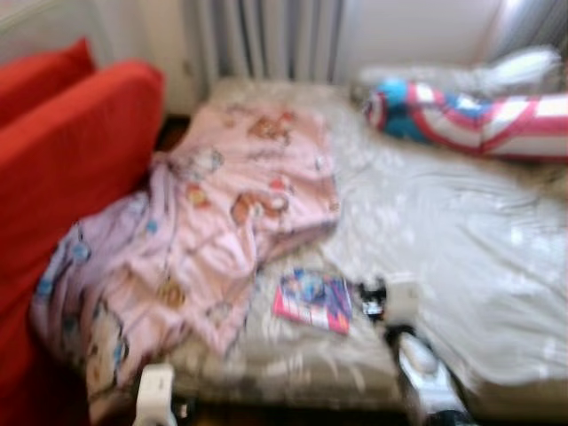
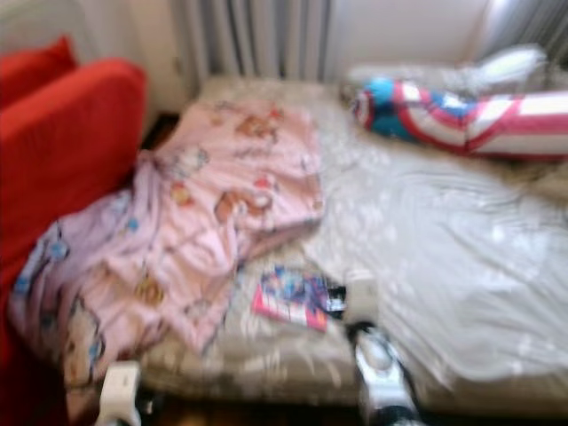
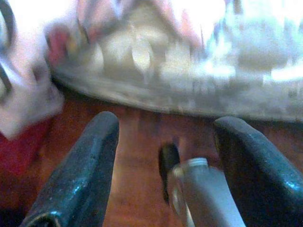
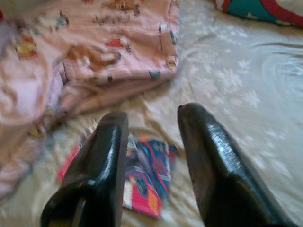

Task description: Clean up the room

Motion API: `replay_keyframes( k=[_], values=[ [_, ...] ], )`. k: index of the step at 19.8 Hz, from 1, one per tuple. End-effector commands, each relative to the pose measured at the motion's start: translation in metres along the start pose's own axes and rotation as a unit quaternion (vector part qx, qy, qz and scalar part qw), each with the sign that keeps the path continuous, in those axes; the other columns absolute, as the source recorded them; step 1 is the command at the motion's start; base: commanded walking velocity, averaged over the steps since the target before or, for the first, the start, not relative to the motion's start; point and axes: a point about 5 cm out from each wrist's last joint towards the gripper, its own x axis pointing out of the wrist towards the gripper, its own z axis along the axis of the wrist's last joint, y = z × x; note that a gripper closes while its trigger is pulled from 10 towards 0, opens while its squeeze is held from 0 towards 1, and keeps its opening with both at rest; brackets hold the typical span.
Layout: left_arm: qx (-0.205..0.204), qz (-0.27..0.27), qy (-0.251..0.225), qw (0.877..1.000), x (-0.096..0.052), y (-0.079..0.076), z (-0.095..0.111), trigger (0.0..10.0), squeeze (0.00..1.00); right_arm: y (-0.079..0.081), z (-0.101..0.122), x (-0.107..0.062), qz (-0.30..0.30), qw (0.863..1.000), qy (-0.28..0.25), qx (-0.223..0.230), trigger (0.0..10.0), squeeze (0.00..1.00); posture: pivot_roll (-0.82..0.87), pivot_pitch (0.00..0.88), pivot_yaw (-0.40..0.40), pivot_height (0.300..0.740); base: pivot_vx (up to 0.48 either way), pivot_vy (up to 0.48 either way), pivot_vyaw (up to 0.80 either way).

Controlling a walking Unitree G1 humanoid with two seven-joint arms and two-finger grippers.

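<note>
A crumpled pink cartoon-print blanket [image 1: 222, 222] lies over the left half of the bed [image 1: 461, 257] and spills over its front edge. A small colourful book [image 1: 312, 300] rests on the sheet near the front edge, also visible as the book [image 4: 147, 179] in the right wrist view. My right gripper [image 1: 373, 297] hovers open just to the right of the book, its fingers [image 4: 102, 161] pointing at it. My left gripper [image 3: 163, 161] is low by the bed's front edge, open over the wooden floor, with nothing held.
A red sofa [image 1: 62, 177] stands on the left against the bed. A long red, white and blue striped cushion [image 1: 470, 115] and a pale pillow [image 1: 524, 67] lie at the bed's far right. A grey curtain is behind the bed.
</note>
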Motion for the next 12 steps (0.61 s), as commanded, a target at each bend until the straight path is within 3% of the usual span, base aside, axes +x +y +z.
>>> replay_keyframes(
  k=[1, 3, 5, 6, 8, 11, 12],
  values=[
    [-0.010, -0.004, -0.020, 1.000, 0.000, -0.002, 0.004, 10.0, 0.00, -0.011, -0.004, -0.005, -0.016, 1.000, 0.007, -0.001, 10.0, 0.00, -0.01, 0.089, -0.023, 0.740, 0.000, 0.000, 0.00],
    [-0.011, -0.006, -0.066, 0.998, 0.004, -0.003, 0.021, 10.0, 0.00, -0.014, -0.002, -0.006, -0.020, 1.000, -0.001, -0.010, 10.0, 0.00, -0.01, 0.093, -0.021, 0.740, 0.000, 0.000, 0.00],
    [-0.003, -0.012, -0.186, 0.982, 0.005, -0.004, 0.068, 10.0, 0.00, -0.015, 0.008, -0.003, -0.019, 0.999, -0.026, -0.018, 10.0, 0.00, -0.01, 0.094, -0.020, 0.740, 0.000, 0.000, 0.00],
    [0.000, -0.016, -0.216, 0.976, 0.004, -0.005, 0.079, 10.0, 0.00, -0.015, 0.010, -0.002, -0.020, 0.999, -0.031, -0.017, 10.0, 0.00, -0.01, 0.094, -0.021, 0.740, 0.000, 0.000, 0.00],
    [0.006, -0.030, -0.267, 0.963, -0.002, -0.013, 0.098, 10.0, 0.00, -0.015, 0.014, -0.003, -0.018, 0.999, -0.044, -0.018, 10.0, 0.00, -0.01, 0.094, -0.021, 0.740, 0.000, 0.000, 0.00],
    [0.012, -0.033, -0.301, 0.953, -0.013, -0.012, 0.105, 10.0, 0.00, -0.012, 0.015, -0.007, -0.012, 0.998, -0.058, -0.020, 10.0, 0.00, -0.02, 0.084, -0.022, 0.740, 0.000, 0.000, 0.00],
    [0.011, -0.034, -0.317, 0.948, -0.018, -0.012, 0.113, 10.0, 0.00, -0.012, 0.017, -0.006, -0.020, 0.998, -0.063, 0.000, 10.0, 0.00, -0.02, 0.081, -0.023, 0.740, 0.000, 0.000, 0.00]
  ],
)
